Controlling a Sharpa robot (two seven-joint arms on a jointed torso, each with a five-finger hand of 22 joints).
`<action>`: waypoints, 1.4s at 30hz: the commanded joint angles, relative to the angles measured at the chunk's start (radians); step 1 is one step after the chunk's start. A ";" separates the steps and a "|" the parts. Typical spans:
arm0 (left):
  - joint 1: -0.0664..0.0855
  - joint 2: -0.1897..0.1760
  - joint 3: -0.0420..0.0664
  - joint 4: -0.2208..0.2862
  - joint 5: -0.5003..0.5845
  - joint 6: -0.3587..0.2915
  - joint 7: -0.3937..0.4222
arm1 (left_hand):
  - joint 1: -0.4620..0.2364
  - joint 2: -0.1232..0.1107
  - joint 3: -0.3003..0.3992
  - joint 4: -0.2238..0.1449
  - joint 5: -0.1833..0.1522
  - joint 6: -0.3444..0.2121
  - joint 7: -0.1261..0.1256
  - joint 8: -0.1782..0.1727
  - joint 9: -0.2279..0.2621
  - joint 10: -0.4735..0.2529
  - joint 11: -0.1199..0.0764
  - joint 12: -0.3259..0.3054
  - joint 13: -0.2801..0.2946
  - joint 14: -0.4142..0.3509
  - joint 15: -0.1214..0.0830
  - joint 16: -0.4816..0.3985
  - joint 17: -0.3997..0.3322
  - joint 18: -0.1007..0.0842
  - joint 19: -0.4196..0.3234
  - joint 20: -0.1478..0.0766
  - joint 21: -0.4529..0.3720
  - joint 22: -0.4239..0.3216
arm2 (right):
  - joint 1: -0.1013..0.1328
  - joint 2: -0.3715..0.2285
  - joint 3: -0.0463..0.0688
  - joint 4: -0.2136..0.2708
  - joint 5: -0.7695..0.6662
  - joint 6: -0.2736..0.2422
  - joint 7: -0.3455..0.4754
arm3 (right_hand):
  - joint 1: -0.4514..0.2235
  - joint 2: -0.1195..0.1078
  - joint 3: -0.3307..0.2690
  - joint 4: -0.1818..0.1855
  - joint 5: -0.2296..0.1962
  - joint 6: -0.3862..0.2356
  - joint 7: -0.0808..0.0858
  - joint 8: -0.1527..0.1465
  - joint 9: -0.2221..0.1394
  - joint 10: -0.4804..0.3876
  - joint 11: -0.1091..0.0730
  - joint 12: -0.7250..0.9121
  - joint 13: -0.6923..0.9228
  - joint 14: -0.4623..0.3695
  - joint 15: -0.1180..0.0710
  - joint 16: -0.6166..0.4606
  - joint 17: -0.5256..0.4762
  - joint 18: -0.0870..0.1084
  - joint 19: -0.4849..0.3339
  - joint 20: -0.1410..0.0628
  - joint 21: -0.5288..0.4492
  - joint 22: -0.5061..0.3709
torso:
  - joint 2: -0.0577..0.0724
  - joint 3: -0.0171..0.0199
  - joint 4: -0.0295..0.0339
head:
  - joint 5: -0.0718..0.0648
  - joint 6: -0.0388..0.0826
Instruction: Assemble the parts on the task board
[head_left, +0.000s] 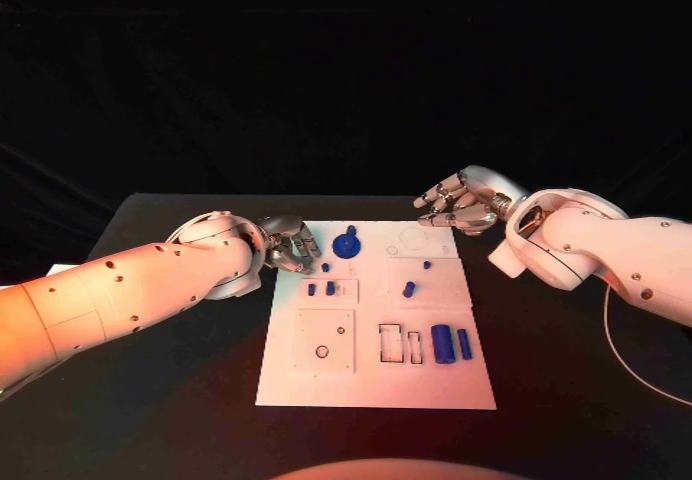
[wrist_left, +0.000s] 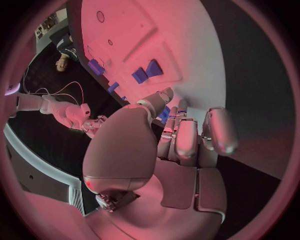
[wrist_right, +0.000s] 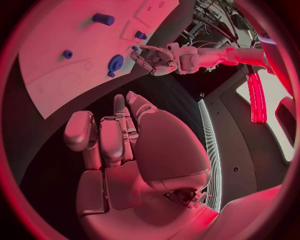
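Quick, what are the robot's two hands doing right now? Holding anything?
Left hand: fingers curled at the board's edge, holding nothing visible.
Right hand: fingers curled in, empty, off the board.

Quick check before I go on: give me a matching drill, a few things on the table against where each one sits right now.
Things:
1. left hand
2. right hand
3. round blue part
4. two blue cylinders

Places:
A. far right corner of the task board
B. near right part of the board
C. board's far left edge
D. far part of the board, right of the left hand

Pairs: 1-C, 2-A, 3-D, 4-B
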 joint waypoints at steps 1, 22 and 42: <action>0.003 -0.037 0.005 0.020 0.160 -0.054 0.082 | 0.021 0.010 0.014 -0.008 0.000 0.023 0.010 0.015 0.005 0.022 -0.004 0.014 0.004 0.019 0.003 0.010 0.014 0.006 -0.003 0.004 -0.003 0.000 | -0.001 -0.003 0.000 -0.001 -0.326 0.097 -0.071 | 0.014 -0.011 0.050 -0.018 -0.013 0.051 0.014 0.004 0.000 0.014 0.002 -0.087 -0.095 0.021 0.006 -0.004 -0.005 0.004 0.020 0.001 0.010 0.017 | 0.000 0.0013 -0.0010 | -0.003 0.003; -0.019 -0.129 -0.001 0.167 1.329 -0.153 0.571 | -0.020 0.057 -0.089 0.029 -0.005 0.120 0.018 0.079 0.009 0.064 -0.005 0.109 0.032 -0.163 0.011 -0.188 -0.339 0.078 -0.190 0.015 -0.404 -0.274 | -0.052 0.026 -0.005 0.034 -0.871 0.209 -0.183 | -0.054 -0.100 0.147 -0.020 -0.094 0.102 -0.011 -0.021 -0.004 0.035 0.002 -0.286 -0.377 0.024 0.001 -0.017 -0.026 0.002 0.026 0.000 0.005 0.017 | 0.002 -0.0043 0.0034 | -0.024 0.014; -0.021 -0.140 -0.002 0.210 1.361 -0.151 0.564 | -0.015 0.067 -0.109 0.031 0.002 0.107 0.022 0.077 0.005 0.044 -0.001 0.120 0.034 -0.169 0.013 -0.187 -0.350 0.080 -0.195 0.017 -0.425 -0.289 | -0.085 0.086 -0.009 -0.035 -0.875 0.243 -0.178 | -0.036 -0.083 0.172 -0.025 -0.095 0.101 -0.011 -0.022 -0.005 0.032 0.001 -0.298 -0.426 0.025 -0.013 -0.027 -0.039 0.005 0.024 -0.010 -0.004 0.005 | 0.004 -0.0014 0.0036 | -0.023 0.006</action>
